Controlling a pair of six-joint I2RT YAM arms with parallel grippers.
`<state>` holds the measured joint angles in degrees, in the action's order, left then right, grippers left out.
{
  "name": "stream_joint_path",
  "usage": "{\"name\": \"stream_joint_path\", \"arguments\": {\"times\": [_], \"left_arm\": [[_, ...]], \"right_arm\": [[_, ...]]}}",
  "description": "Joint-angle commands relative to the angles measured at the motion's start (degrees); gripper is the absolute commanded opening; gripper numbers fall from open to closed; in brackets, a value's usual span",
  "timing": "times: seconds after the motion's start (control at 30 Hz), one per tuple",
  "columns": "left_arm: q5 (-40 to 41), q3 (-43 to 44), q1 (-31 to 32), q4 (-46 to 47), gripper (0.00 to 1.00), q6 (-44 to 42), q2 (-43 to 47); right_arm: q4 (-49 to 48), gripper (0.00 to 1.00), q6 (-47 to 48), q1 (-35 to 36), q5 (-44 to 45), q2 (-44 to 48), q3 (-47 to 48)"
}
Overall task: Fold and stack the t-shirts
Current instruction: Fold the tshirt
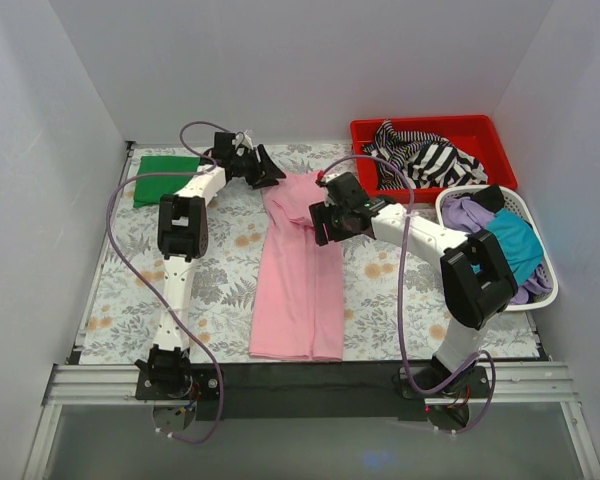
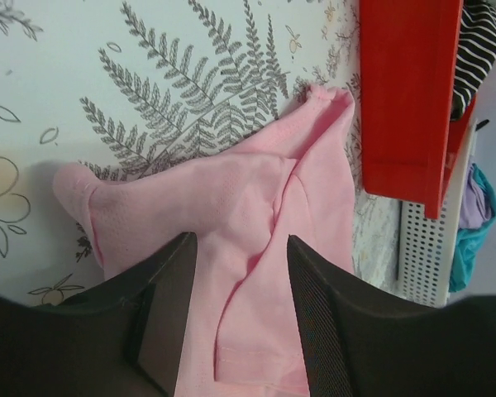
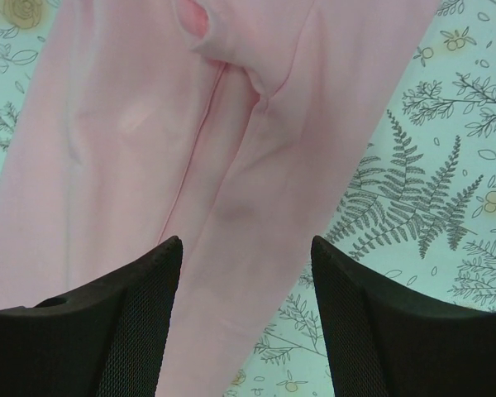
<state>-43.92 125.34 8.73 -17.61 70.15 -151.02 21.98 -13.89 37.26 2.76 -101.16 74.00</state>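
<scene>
with left gripper (image 1: 268,171) and right gripper (image 1: 323,222) both open over the far end of the pink t-shirt (image 1: 298,270), laid lengthwise on the worktop (image 1: 210,285), pinch both far corners evenly, fold toward near hem, keep edges aligned.

t-shirts: one pink (image 1: 298,270), one green (image 1: 165,178), one striped (image 1: 425,158), one purple (image 1: 467,213), one teal (image 1: 515,245); one red bin (image 1: 490,130); one white basket (image 1: 460,193).

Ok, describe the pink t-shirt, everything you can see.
The light pink soft cloth t-shirt lies flat on the floral-print table cover, folded lengthwise into a long strip, lightly creased, running far to near down the table's middle. The open left claw and open right claw hang over its far end.
</scene>
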Motion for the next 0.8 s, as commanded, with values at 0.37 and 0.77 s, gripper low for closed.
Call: {"name": "stream_joint_path", "arguments": {"times": [0.37,0.77], "left_arm": [[6.9,10.8,-0.9,-1.5,0.54,-3.3,-5.3],[5.2,10.9,-4.2,-0.1,0.56,-1.9,-4.4]], "right_arm": [[-3.7,0.68,1.1,15.9,-11.2,-7.3,1.8],[-2.7,0.70,0.4,19.5,-14.9,-17.7,10.3]]}}
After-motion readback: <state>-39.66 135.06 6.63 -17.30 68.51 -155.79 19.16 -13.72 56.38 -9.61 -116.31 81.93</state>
